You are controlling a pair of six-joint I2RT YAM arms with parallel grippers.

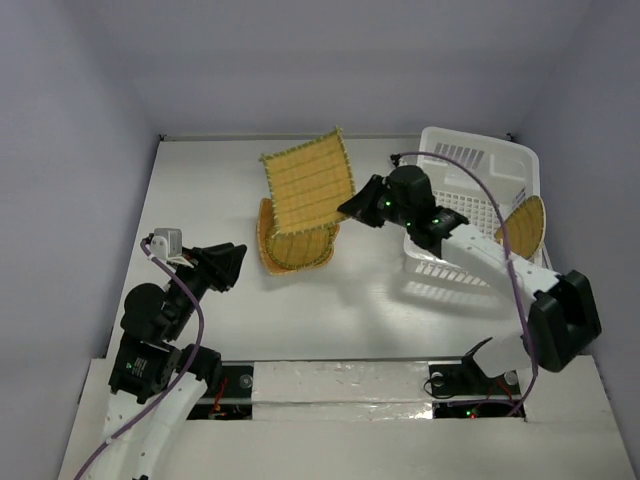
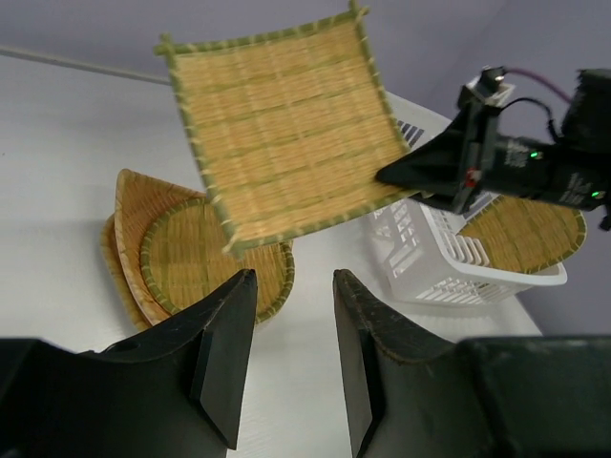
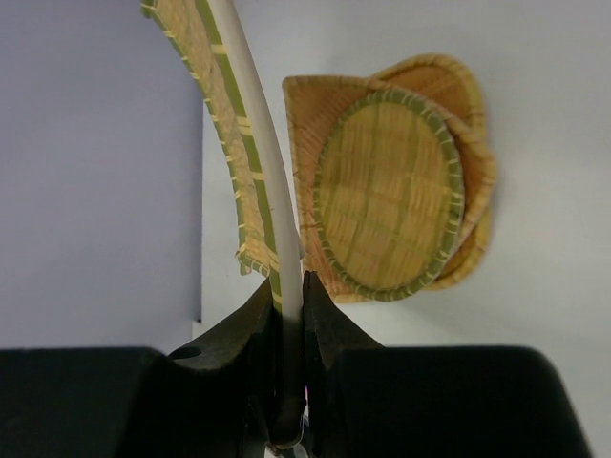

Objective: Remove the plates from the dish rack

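Right pincer (image 3: 289,291) pinches the edge of the large rectangular plate (image 1: 308,185), jaws nearly closed, holding it tilted over the stacked plates (image 1: 295,252); left pincer (image 2: 293,283) stands half open, empty.

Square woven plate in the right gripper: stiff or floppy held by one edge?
Probably stiff: the square plate holds its shape out from the right gripper, pinched at one edge. Likely light: thin woven straw. Could pivot in that pinch.

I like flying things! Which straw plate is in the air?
The big square woven straw plate with green edging, pinched by the right gripper. No other plate is held; a stack lies on the white table.
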